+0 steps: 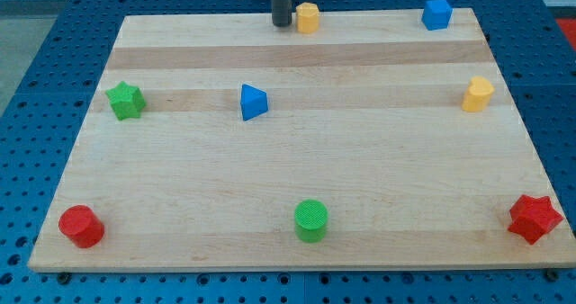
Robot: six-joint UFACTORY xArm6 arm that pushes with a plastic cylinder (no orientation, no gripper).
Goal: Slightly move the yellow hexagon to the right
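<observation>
Green cylinder (311, 220) nearest; yellow hexagon (308, 18) right beside my tip (282, 23).

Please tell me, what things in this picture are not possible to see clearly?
- My tip: just left of the yellow block at the view's top; whether they touch cannot be told.
- Rod above the tip: cut off by the view's top edge.

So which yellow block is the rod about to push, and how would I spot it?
Look along the wooden board's far edge at the view's top, where the dark rod comes down. My tip sits just left of the yellow hexagon, very close to it. The other yellow block lies far off near the right edge, with no rod beside it.
</observation>
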